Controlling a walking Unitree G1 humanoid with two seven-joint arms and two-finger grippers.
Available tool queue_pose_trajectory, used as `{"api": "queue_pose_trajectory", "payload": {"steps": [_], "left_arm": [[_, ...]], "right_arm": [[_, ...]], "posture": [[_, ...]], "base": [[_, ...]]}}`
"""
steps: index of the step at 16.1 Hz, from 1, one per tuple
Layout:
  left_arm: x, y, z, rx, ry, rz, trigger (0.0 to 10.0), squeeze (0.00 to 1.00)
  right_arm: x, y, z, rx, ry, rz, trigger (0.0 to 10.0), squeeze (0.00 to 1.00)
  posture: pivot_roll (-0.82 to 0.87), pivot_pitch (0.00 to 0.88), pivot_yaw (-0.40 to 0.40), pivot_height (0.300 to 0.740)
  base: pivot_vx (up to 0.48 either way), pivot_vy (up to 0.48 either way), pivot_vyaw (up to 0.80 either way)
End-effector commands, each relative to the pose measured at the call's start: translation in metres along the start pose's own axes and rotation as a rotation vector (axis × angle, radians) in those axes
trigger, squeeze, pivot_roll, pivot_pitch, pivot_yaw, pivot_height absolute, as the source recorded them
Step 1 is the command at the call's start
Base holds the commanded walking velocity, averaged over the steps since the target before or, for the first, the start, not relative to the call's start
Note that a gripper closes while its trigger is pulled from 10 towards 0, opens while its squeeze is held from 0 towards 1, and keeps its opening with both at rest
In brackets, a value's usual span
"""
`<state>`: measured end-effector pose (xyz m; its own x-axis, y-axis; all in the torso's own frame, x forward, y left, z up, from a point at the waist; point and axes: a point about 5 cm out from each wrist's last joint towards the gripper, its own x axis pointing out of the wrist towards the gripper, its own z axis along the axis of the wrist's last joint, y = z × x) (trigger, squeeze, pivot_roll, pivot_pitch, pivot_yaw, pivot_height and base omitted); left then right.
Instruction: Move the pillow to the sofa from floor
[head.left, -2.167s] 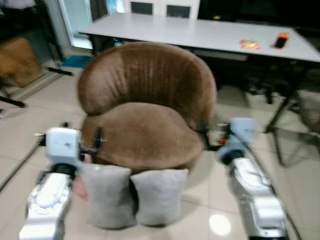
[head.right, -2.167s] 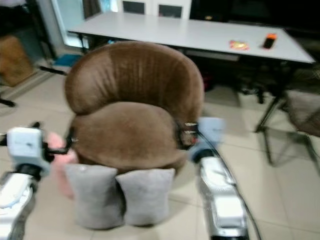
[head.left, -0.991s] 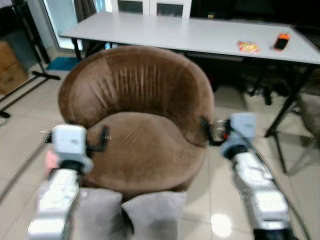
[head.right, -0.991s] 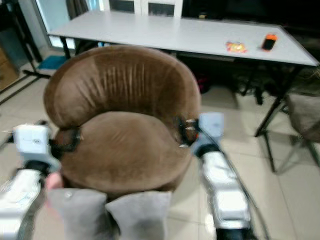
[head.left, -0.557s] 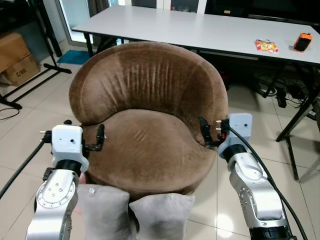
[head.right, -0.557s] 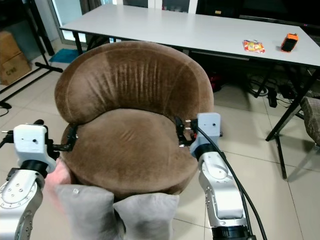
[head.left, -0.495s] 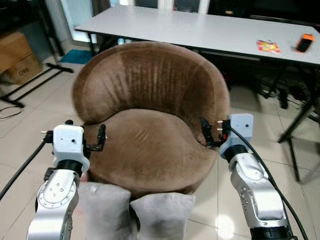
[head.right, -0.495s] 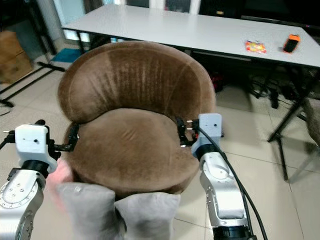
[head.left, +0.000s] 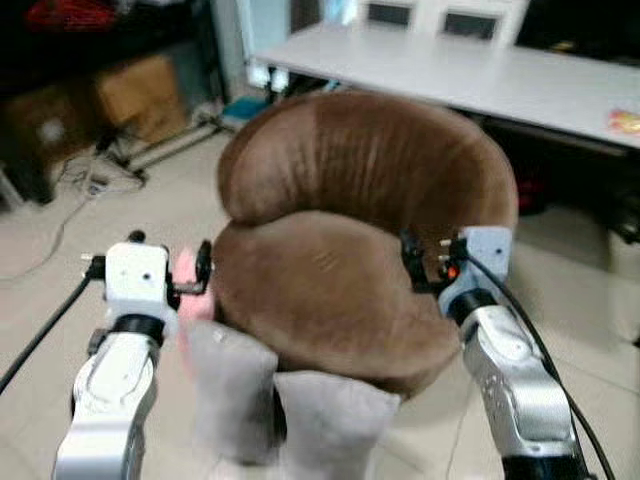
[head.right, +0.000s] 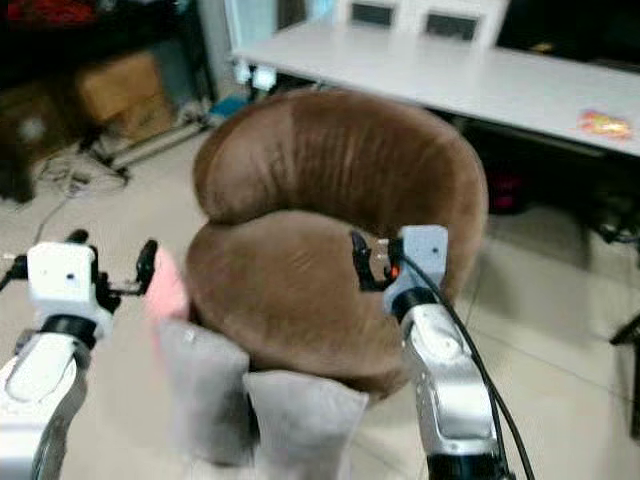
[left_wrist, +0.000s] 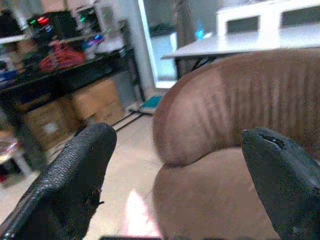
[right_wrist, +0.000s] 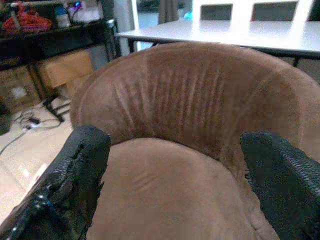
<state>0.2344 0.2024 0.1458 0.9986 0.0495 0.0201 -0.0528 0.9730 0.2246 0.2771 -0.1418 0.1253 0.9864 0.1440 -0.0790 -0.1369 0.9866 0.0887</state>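
Two grey pillows (head.left: 232, 385) (head.left: 330, 425) stand on the tiled floor, leaning against the front of a round brown sofa chair (head.left: 340, 270). A pink pillow (head.left: 190, 295) shows blurred beside the left grey one. My left gripper (head.left: 167, 252) hovers open to the left of the seat, above the pink pillow, holding nothing. My right gripper (head.left: 420, 262) hovers open at the seat's right edge, also empty. Both wrist views look across the seat toward the backrest (right_wrist: 200, 95), with the fingers (left_wrist: 70, 185) spread wide.
A long white table (head.left: 450, 70) stands behind the chair, with a small packet (head.right: 604, 124) on it. Cardboard boxes (head.left: 140, 90) and a dark shelf sit at the back left. Cables (head.left: 90, 180) lie on the floor there.
The camera has swung left and the picture is blurred: boxes and shelf have come into view, and the chair sits further right. Both arms have swung with the camera; the pillows have not moved.
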Motion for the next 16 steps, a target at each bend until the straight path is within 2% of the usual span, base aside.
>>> {"api": "queue_pose_trajectory", "payload": {"steps": [1, 4, 8, 13, 16], "left_arm": [[0.0, 0.002, 0.001, 0.019, -0.002, 0.003, 10.0, 0.0], [-0.002, 0.006, 0.001, 0.01, -0.011, 0.006, 10.0, 0.0], [-0.005, 0.007, -0.002, -0.013, 0.0, 0.005, 10.0, 0.0], [-0.005, 0.013, 0.0, 0.043, -0.04, 0.03, 10.0, 0.0], [-0.006, 0.012, -0.001, 0.035, -0.044, 0.033, 10.0, 0.0]], "right_arm": [[0.001, 0.003, 0.004, 0.014, -0.013, 0.011, 10.0, 0.0], [-0.001, 0.0, 0.008, -0.002, -0.044, -0.003, 10.0, 0.0], [-0.001, 0.0, 0.009, 0.002, -0.057, -0.022, 10.0, 0.0], [-0.002, -0.001, 0.007, -0.006, -0.056, -0.043, 10.0, 0.0], [-0.002, -0.001, 0.007, -0.014, -0.054, -0.045, 10.0, 0.0]], "posture": [[-0.09, 0.0, -0.006, 0.74], [-0.09, 0.0, -0.012, 0.74], [-0.08, 0.0, -0.018, 0.695], [-0.08, 0.0, -0.02, 0.641], [-0.08, 0.0, -0.025, 0.606]], "base": [[0.0, 0.0, 0.0], [0.0, 0.0, 0.0], [0.0, 0.0, 0.0], [0.0, 0.0, 0.0], [0.0, 0.0, 0.0]]}}
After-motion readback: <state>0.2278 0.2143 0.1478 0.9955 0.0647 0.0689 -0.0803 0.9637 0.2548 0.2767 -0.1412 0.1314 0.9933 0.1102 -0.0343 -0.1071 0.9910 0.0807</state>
